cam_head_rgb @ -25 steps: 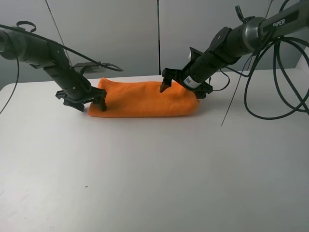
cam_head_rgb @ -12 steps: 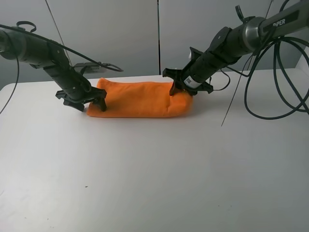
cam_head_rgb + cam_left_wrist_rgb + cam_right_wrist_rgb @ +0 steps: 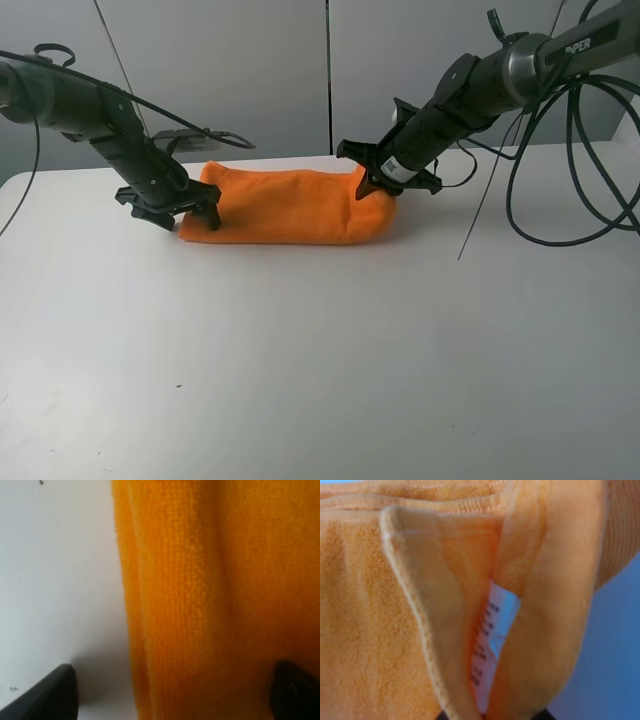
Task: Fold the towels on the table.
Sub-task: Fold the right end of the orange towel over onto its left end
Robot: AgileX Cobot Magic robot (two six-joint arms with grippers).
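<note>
An orange towel [image 3: 285, 207] lies as a long folded strip near the far side of the white table [image 3: 320, 350]. My left gripper [image 3: 185, 208] is open and straddles the towel's left end; in the left wrist view its left fingertip is over the bare table and its right one is on the terry cloth [image 3: 210, 580]. My right gripper [image 3: 376, 186] is shut on the towel's right end, which bunches up under it. The right wrist view shows the pinched folds of the towel [image 3: 380, 630] and its white label [image 3: 495, 630] close up.
Black cables [image 3: 570, 170] hang in loops at the right, over the table's far right corner. A thin cable [image 3: 200, 135] trails behind the left arm. The table's back edge [image 3: 250, 160] runs just behind the towel.
My right gripper has closed on the towel's right end and pinched its folds together. The left gripper has stayed put and open.
</note>
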